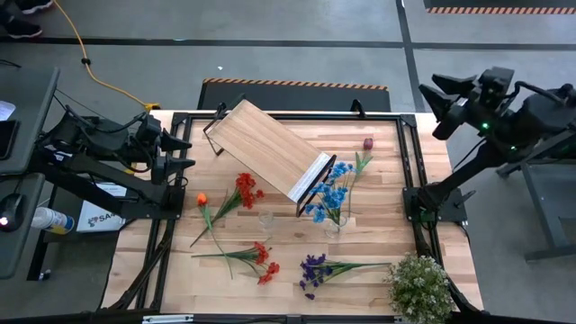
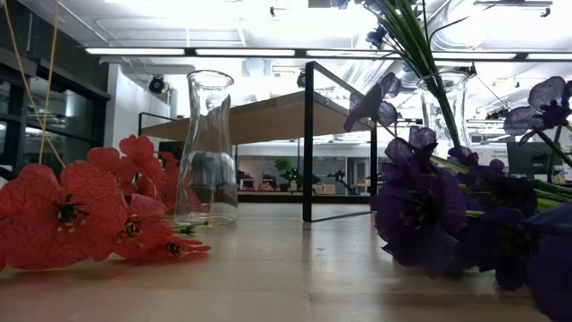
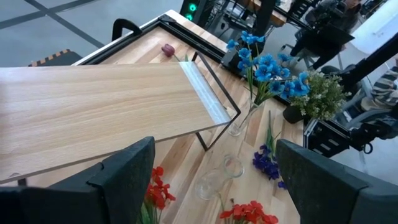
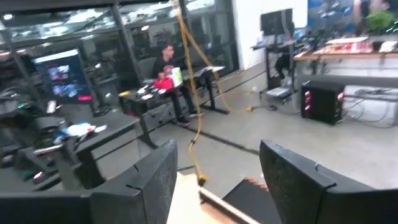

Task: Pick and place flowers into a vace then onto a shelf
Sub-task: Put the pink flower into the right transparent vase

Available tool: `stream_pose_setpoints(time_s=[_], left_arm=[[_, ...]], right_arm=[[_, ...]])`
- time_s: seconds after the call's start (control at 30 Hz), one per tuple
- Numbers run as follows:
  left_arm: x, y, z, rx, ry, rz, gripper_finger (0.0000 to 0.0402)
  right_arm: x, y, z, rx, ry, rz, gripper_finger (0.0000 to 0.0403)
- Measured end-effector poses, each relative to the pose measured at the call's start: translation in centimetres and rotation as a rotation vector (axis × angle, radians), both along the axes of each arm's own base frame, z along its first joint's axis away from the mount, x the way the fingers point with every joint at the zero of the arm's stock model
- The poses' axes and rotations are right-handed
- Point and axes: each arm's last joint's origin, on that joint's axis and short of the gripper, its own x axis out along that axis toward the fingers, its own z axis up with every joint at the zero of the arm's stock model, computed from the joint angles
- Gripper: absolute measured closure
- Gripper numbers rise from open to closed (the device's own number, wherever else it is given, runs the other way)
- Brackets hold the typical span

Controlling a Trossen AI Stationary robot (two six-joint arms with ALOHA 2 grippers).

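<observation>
In the low view the purple flowers (image 2: 465,224) and the red flowers (image 2: 80,215) lie so close to the lens that they run off the picture's sides, and the stems in the right-hand vase (image 2: 444,107) are cut off at the top edge. From above, the shelf (image 1: 270,147) hides the table (image 1: 378,238) beneath it, and the bushy plant (image 1: 419,286) is clipped by the lower edge. In the right wrist view the person (image 4: 166,73) seated at a far desk is blurred, their doings beyond telling.
</observation>
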Motion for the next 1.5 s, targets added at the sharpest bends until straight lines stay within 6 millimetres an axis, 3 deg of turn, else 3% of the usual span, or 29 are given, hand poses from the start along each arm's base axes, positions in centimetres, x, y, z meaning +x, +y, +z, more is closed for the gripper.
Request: stream_pose_setpoints(time_s=[0.23, 0.4, 0.7, 1.13, 1.5], left_arm=[[0.0, 0.0, 0.0, 0.0, 0.0, 0.001, 0.0034], [0.0, 0.0, 0.0, 0.0, 0.0, 0.001, 0.0034], [0.0, 0.0, 0.0, -0.005, 0.001, -0.008, 0.0034], [0.0, 0.0, 0.0, -0.005, 0.001, -0.009, 0.0034], [0.0, 0.0, 0.0, -0.005, 0.001, -0.009, 0.0034]], right_arm=[[0.8, -0.9, -1.0, 0.14, 0.137, -0.026, 0.0186], [2.8, -1.9, -1.6, 0.242, 0.181, -0.052, 0.0185], [3.9, -5.4, -4.2, 0.405, 0.292, -0.205, 0.0187], [5.0, -9.3, -11.6, 0.744, 0.475, -0.362, 0.0187], [6.2, -10.8, -17.9, 0.893, 0.677, -0.455, 0.0187]])
